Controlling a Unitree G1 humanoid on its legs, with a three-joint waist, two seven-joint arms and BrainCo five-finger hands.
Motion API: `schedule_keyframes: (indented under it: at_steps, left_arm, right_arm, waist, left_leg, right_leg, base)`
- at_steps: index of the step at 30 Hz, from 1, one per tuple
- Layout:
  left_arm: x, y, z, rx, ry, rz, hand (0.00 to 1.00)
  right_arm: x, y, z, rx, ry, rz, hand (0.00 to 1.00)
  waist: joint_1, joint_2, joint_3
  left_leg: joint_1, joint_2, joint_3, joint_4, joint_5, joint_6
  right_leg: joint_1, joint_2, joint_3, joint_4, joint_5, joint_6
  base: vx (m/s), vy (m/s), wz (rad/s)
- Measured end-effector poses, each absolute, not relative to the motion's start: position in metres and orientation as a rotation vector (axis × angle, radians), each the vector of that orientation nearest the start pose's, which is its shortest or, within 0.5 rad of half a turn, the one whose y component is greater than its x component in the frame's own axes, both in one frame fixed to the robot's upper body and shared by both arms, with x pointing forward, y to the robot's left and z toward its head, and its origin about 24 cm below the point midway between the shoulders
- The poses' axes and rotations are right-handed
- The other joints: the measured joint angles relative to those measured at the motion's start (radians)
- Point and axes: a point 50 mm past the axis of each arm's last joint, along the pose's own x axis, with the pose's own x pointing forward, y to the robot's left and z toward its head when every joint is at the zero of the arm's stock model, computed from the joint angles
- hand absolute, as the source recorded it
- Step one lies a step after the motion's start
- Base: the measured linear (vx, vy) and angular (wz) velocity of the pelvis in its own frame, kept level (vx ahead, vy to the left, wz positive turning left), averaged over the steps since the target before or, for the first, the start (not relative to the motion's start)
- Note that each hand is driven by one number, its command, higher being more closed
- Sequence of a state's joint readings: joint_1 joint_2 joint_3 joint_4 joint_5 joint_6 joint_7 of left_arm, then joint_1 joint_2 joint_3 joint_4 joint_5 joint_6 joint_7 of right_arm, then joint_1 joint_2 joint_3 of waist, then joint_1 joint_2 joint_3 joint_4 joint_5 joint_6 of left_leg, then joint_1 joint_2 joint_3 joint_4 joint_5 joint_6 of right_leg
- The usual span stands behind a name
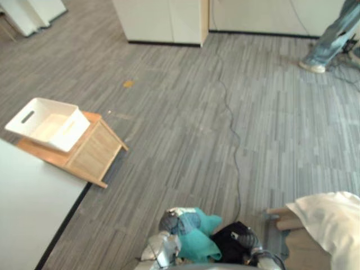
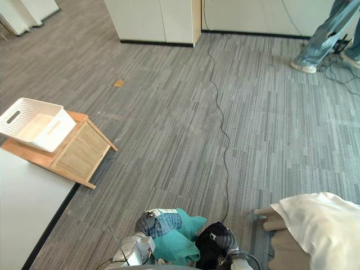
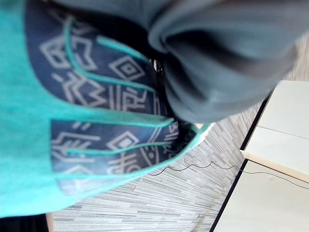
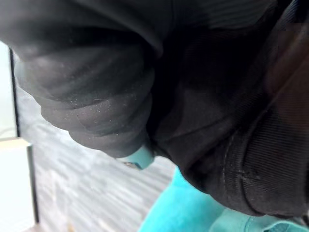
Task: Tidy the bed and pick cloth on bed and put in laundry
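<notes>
At the bottom middle of the left eye view I carry a bundle of clothes against my front: a teal cloth with a navy patterned part and a black cloth. My left hand is at the bundle's left side and my right hand at its right, both buried in the fabric. Black cloth covers the right wrist view. A white laundry basket with slotted handles stands on a tilted wooden stand at the left, apart from the bundle.
A white panel with a dark edge fills the lower left corner. A white cloth lies over a wooden piece at the lower right. White cupboards line the far wall. A person's leg stands at the upper right on the grey carpet.
</notes>
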State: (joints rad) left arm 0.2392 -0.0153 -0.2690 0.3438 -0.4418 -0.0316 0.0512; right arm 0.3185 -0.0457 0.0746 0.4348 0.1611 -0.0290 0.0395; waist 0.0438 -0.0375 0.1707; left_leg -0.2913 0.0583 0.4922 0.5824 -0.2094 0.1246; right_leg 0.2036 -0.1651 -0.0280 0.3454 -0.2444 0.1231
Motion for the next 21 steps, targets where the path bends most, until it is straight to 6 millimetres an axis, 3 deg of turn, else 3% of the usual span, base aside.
schedule_keyframes:
  at_steps: [1,2,3,5,6,8,10,11,12,13,14,15,16,18,19,21]
  left_arm:
    - [0.158,0.099,-0.08,-0.418,0.593,-0.033,1.0]
    - [0.159,0.101,-0.08,-0.406,0.593,-0.04,1.0]
    - [0.16,0.1,-0.08,-0.397,0.596,-0.055,1.0]
    - [0.158,0.092,-0.081,-0.398,0.612,-0.082,1.0]
    - [0.157,0.092,-0.081,-0.398,0.616,-0.084,1.0]
    - [0.16,0.094,-0.081,-0.389,0.608,-0.082,1.0]
    - [0.165,0.093,-0.078,-0.387,0.593,-0.091,1.0]
    - [0.172,0.091,-0.075,-0.385,0.574,-0.101,1.0]
    - [0.174,0.091,-0.074,-0.383,0.569,-0.104,1.0]
    - [0.176,0.091,-0.073,-0.381,0.566,-0.102,1.0]
    - [0.174,0.094,-0.076,-0.371,0.579,-0.088,1.0]
    - [0.176,0.087,-0.078,-0.394,0.595,-0.072,1.0]
    - [0.176,0.087,-0.078,-0.396,0.596,-0.07,1.0]
    - [0.182,0.083,-0.074,-0.437,0.57,-0.063,1.0]
    - [0.182,0.085,-0.075,-0.448,0.571,-0.051,1.0]
    - [0.176,0.091,-0.083,-0.505,0.611,0.003,1.0]
  right_arm:
    - [0.121,-0.157,-0.106,0.132,0.703,-0.027,1.0]
    - [0.123,-0.155,-0.105,0.136,0.7,-0.023,1.0]
    - [0.124,-0.156,-0.105,0.136,0.696,-0.021,1.0]
    - [0.125,-0.165,-0.103,0.115,0.687,-0.037,1.0]
    - [0.125,-0.168,-0.103,0.117,0.684,-0.049,1.0]
    - [0.129,-0.168,-0.099,0.124,0.659,-0.058,1.0]
    - [0.136,-0.17,-0.092,0.118,0.613,-0.066,1.0]
    - [0.145,-0.17,-0.087,0.117,0.58,-0.065,1.0]
    - [0.147,-0.169,-0.087,0.117,0.575,-0.063,1.0]
    - [0.146,-0.168,-0.087,0.118,0.578,-0.061,1.0]
    - [0.146,-0.167,-0.088,0.116,0.585,-0.055,1.0]
    - [0.157,-0.171,-0.085,0.097,0.565,-0.05,1.0]
    - [0.159,-0.173,-0.084,0.098,0.561,-0.058,1.0]
    - [0.159,-0.173,-0.083,0.095,0.562,-0.052,1.0]
    - [0.159,-0.171,-0.084,0.095,0.566,-0.041,1.0]
    - [0.157,-0.162,-0.085,0.093,0.581,-0.001,1.0]
  waist:
    - [-0.013,-0.027,-0.019]
    - [-0.027,-0.045,-0.015]
    - [-0.035,-0.062,-0.009]
    - [-0.035,-0.004,0.02]
    - [-0.045,0.026,0.025]
    - [-0.061,0.05,0.029]
    - [-0.077,0.063,0.036]
    - [-0.086,0.092,0.049]
    - [-0.086,0.089,0.048]
    - [-0.082,0.068,0.039]
    - [-0.082,0.078,0.04]
    - [-0.081,0.14,0.043]
    - [-0.084,0.142,0.042]
    - [-0.087,0.142,0.042]
    - [-0.086,0.142,0.041]
    - [-0.081,0.139,0.044]
  left_leg:
    - [0.125,-0.068,-0.051,-0.196,-0.05,-0.004]
    - [0.149,-0.092,-0.074,-0.22,-0.047,-0.004]
    - [0.202,-0.114,-0.102,-0.259,-0.048,-0.002]
    - [0.358,-0.105,-0.177,-0.358,-0.048,-0.003]
    - [0.412,-0.088,-0.211,-0.393,-0.045,-0.007]
    - [0.459,-0.066,-0.262,-0.406,-0.037,-0.022]
    - [0.492,-0.031,-0.308,-0.405,-0.05,-0.107]
    - [0.522,0.021,-0.327,-0.406,-0.089,-0.175]
    - [0.538,0.037,-0.329,-0.409,-0.104,-0.202]
    - [0.567,0.051,-0.331,-0.416,-0.125,-0.237]
    - [0.621,0.089,-0.347,-0.427,-0.148,-0.276]
    - [0.629,0.166,-0.343,-0.429,-0.103,-0.33]
    - [0.629,0.17,-0.349,-0.431,-0.054,-0.335]
    - [0.607,0.222,-0.359,-0.345,0.108,-0.316]
    - [0.58,0.244,-0.365,-0.279,0.146,-0.293]
    - [0.42,0.32,-0.417,0.05,0.385,-0.158]
  right_leg:
    - [-0.153,-0.036,-0.012,0.393,0.072,0.151]
    - [-0.205,-0.061,-0.007,0.522,0.073,0.142]
    - [-0.265,-0.09,-0.041,0.656,0.054,0.103]
    - [-0.344,-0.114,-0.17,0.772,-0.003,-0.015]
    - [-0.386,-0.107,-0.203,0.764,-0.03,-0.036]
    - [-0.498,-0.094,-0.221,0.665,-0.069,-0.044]
    - [-0.594,-0.074,-0.206,0.444,-0.057,-0.042]
    - [-0.648,-0.041,-0.148,0.181,0.041,-0.045]
    - [-0.656,-0.039,-0.115,0.055,0.11,-0.047]
    - [-0.661,-0.041,-0.068,-0.09,0.209,-0.045]
    - [-0.652,-0.032,-0.042,-0.102,0.436,-0.044]
    - [-0.676,0.024,-0.059,0.005,0.392,-0.066]
    - [-0.697,0.029,-0.059,0.065,0.348,-0.069]
    - [-0.7,0.066,-0.099,0.186,0.207,-0.11]
    - [-0.686,0.082,-0.11,0.188,0.185,-0.126]
    - [-0.554,0.161,-0.131,0.081,0.142,-0.171]
  base:
    - [0.39,0.214,0.43]
    - [0.5,0.185,0.82]
    - [0.43,0.051,0.78]
    - [0.64,0.049,0.75]
    - [0.59,0.014,0.72]
    - [0.56,-0.157,1.01]
    - [0.63,-0.286,1.17]
    - [0.49,-0.305,1.04]
    - [0.77,-0.488,1.12]
    - [0.54,-0.37,0.85]
    - [0.81,-0.537,0.58]
    - [0.65,-0.45,0.32]
    - [0.74,-0.537,0.11]
    - [0.58,-0.489,0.15]
    - [0.56,-0.454,-0.09]
    - [0.57,-0.397,-0.2]
